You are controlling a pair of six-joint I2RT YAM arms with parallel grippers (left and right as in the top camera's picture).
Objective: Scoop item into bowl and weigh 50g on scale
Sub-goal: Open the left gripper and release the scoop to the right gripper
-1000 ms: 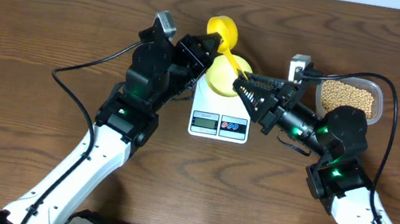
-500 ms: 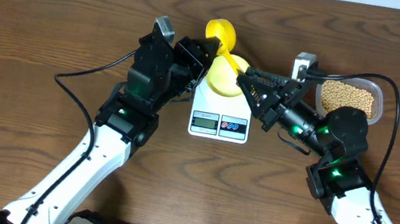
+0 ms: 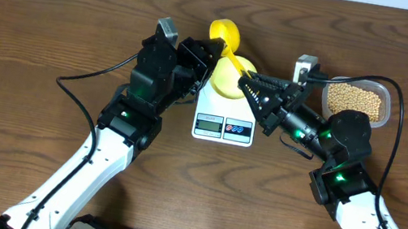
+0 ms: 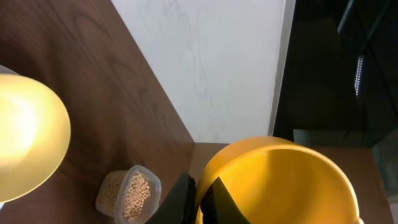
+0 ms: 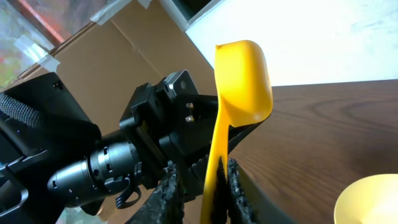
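Observation:
My left gripper point(image 3: 216, 51) is shut on the bright yellow scoop point(image 3: 226, 31) and holds it above the far edge of the white scale point(image 3: 223, 126). The scoop looks empty in the left wrist view point(image 4: 280, 180). The pale yellow bowl point(image 3: 229, 82) sits on the scale's platform. My right gripper point(image 3: 249, 79) straddles the scoop's handle point(image 5: 214, 180). One finger lies against the handle and the other stands a little off it. The beans point(image 3: 354, 100) lie in a clear tub point(image 3: 388, 107) at the right.
The left arm's black wrist point(image 5: 124, 155) is close behind the scoop in the right wrist view. Black cables run over the table on both sides. Cardboard stands beyond the table's left edge, and a white surface beyond its far edge.
My right gripper's jaws have drawn closer together around the scoop's handle. The left gripper and the scoop have barely moved.

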